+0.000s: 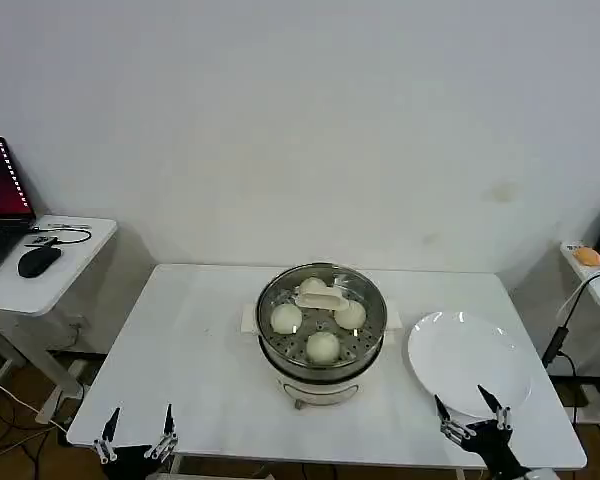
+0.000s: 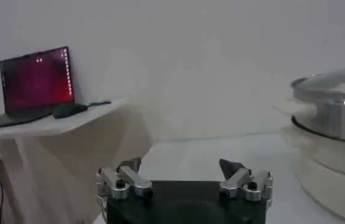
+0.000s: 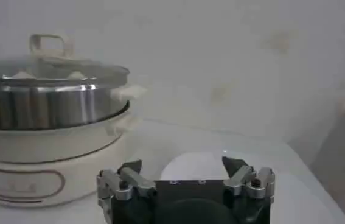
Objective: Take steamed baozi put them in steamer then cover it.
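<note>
1. My left pincer [image 1: 138,432] sits low at the bottom left of the head view, at the white table's [image 1: 200,340] front edge, fingers spread wide, holding nothing.
2. My right pincer [image 1: 471,411] sits at the bottom right, just at the flat white plate [image 1: 470,362], likewise wide open and empty.
3. At frame centre I see the round shiny stainless-steel steamer [image 1: 321,335], with four cream-white steamed baozi [image 1: 323,346] inside under the clear glass cover [image 1: 321,297].
</note>
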Controlling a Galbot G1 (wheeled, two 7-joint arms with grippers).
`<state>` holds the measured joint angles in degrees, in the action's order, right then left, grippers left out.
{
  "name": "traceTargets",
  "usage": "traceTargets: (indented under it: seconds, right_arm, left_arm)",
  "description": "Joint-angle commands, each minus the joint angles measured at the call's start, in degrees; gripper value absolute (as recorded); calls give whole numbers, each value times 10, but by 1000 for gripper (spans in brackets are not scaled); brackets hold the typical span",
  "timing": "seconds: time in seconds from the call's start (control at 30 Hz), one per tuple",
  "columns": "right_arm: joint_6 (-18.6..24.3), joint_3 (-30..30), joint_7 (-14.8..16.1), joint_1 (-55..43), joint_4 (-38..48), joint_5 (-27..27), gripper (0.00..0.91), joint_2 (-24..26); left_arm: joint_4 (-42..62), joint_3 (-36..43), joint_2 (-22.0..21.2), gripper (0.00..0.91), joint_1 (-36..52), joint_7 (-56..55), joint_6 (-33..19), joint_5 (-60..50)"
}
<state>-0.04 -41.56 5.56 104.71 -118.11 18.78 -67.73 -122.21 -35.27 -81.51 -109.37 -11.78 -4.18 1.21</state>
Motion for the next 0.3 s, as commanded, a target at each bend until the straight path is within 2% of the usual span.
traceTargets:
  seconds: [0.03,0.13,0.3]
  right_arm:
    - [-29,21,-23,3,-11,2,907,-2]
    - [-27,31,-32,-4,-8,-10,907,-5]
    - [-23,39,-27,-10,-7,-26,907,-16]
  left_arm:
    - [9,-11,-2,907,-24,5,-11,-3]
    - [12,-10,2,907,-20,8,-10,-8]
    - [20,-5,9,907,-8,7,-6,-8]
